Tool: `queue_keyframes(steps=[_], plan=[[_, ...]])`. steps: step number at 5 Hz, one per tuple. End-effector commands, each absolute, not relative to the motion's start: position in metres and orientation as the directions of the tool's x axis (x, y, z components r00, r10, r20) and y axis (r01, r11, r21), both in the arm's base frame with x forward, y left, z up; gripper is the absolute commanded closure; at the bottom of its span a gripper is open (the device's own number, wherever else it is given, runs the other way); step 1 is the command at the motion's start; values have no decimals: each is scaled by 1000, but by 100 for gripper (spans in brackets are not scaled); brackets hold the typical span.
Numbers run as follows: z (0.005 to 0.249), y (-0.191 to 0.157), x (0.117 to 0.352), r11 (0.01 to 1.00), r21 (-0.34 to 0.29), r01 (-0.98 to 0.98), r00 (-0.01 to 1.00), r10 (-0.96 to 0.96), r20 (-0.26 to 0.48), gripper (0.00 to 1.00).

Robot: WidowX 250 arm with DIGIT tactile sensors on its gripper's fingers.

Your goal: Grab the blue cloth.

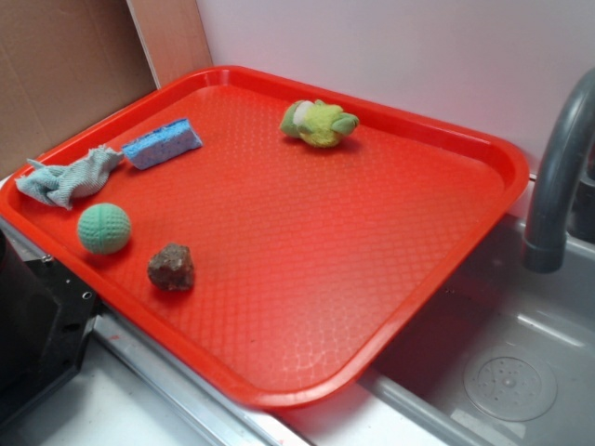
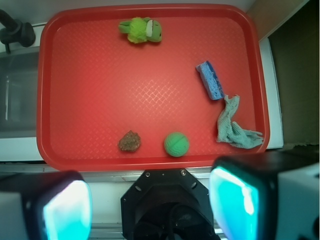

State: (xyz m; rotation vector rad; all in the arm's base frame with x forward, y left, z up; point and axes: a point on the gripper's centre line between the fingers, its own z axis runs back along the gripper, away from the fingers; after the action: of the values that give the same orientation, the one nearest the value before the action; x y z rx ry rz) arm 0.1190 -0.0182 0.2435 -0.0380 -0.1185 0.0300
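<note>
Your gripper (image 2: 150,205) is hanging high above the red tray (image 2: 100,100) with its fingers (image 2: 235,200) spread wide apart, holding nothing. The blue cloth (image 2: 232,125) is lying crumpled against the tray's rim (touching one end of the blue sponge (image 2: 211,80)), near the green ball (image 2: 176,144).

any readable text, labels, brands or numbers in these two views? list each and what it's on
None. No lettering shows on the tray, cloth, sponge, ball, plush toy, brown lump, faucet or tool in either view.
</note>
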Motion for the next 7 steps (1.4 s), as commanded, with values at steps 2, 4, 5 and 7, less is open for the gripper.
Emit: queue_keyframes(steps=[2,4,5,7], plan=[[194,11,140,988,100,119,990,-126,61,0],[156,73,93,986,139,89,991,-102,92,0],[156,73,93,986,139,89,991,-102,92,0],[156,73,93,986,139,89,991,-102,92,0]])
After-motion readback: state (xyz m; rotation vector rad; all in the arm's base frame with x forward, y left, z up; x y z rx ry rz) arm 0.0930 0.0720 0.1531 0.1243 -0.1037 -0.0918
